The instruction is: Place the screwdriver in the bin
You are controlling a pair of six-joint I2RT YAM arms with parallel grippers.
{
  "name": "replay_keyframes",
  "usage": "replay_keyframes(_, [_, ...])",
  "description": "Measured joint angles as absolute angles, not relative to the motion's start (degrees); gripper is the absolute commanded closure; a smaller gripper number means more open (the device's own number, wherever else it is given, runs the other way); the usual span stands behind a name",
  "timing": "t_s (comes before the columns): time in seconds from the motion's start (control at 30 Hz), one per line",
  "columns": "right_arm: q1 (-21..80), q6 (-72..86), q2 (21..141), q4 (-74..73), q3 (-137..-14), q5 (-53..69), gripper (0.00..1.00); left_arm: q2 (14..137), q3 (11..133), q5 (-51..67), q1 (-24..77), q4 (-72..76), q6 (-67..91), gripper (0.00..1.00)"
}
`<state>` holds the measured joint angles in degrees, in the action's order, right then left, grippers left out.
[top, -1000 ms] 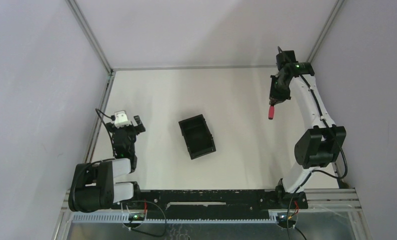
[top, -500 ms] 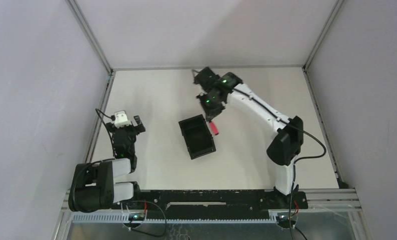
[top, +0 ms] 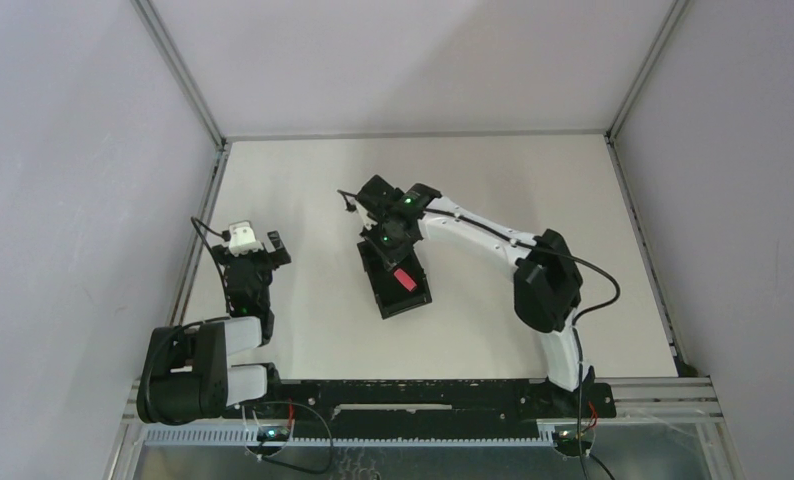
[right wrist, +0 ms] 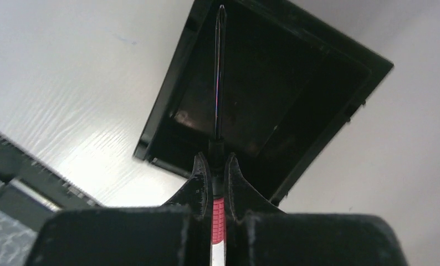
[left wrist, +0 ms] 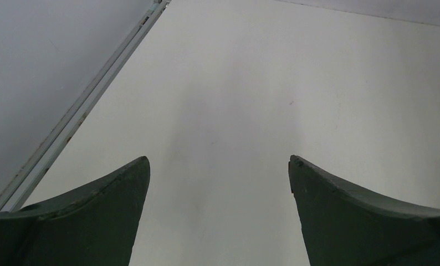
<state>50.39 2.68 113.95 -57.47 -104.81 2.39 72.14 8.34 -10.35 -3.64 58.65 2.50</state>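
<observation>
While the top cam looks down on the white table (top: 303, 180), the count is 2 arms, 1 bin, 1 screwdriver. The left arm (top: 223, 340) is folded at lower left of frame and the right arm (top: 493, 235) arcs in from lower right toward centre. The bin (top: 373, 283), black & rectangular, sits near frame centre, skewed to the table edges. The right gripper (top: 397, 264) hangs over it w/ the screwdriver (top: 405, 279), whose red handle shows above the bin's inside. The left gripper (top: 258, 241) is at left of frame, well apart from the bin and spread w/ nothing between. 2 green lights (top: 410, 203) glow on the right wrist; any print on the arms is too small to read. Left wrist cam: 2 dark green fingers (left wrist: 96, 216) fill the bottom corners, released & wide apart over bare table, and 1 metal rail (left wrist: 90, 100) runs diagonally at upper left. Right wrist cam: 2 black fingers (right wrist: 201, 183) are clenched on the screwdriver where the ribbed red handle meets the thin black shaft. The shaft points up-frame over the bin's open inside, tip near the upper-left rim. Can't tell if it touches the bin.
</observation>
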Motion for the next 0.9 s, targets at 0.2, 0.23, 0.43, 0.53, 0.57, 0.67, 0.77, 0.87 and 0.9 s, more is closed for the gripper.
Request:
replay_keyframes(0.2, [50.8,0.2,119.7,-51.3,-101.6,-0.4,0.97,72.1,8.3,-10.3,-3.6,58.7,2.5,0.0])
replay_keyframes(0.23, [50.8,0.1,120.2,-50.5,-100.9,-0.7,0.92,72.1,8.3,-10.3,-3.6,58.7,2.5,0.0])
replay_keyframes(0.43, [51.2,-0.7,120.8,-49.1,-98.7,-2.6,0.61,72.1,8.3,-10.3,-3.6,58.7,2.5,0.0])
replay_keyframes(0.53, [51.5,-0.6,120.8,-48.6,-98.7,-3.3,0.59,72.1,8.3,-10.3,-3.6,58.7,2.5,0.0])
replay_keyframes(0.57, [51.7,-0.6,120.8,-48.5,-98.7,-3.7,0.59,72.1,8.3,-10.3,-3.6,58.7,2.5,0.0])
replay_keyframes(0.67, [52.2,-0.3,120.3,-48.4,-98.7,-5.1,0.58,72.1,8.3,-10.3,-3.6,58.7,2.5,0.0])
replay_keyframes(0.77, [52.6,0.2,117.9,-48.4,-98.6,-6.1,0.5,72.1,8.3,-10.3,-3.6,58.7,2.5,0.0])
replay_keyframes(0.87, [52.7,0.5,111.8,-47.9,-97.9,-7.0,0.03,72.1,8.3,-10.3,-3.6,58.7,2.5,0.0])
replay_keyframes(0.9, [52.7,1.1,109.8,-47.6,-97.6,-7.3,0.01,72.1,8.3,-10.3,-3.6,58.7,2.5,0.0])
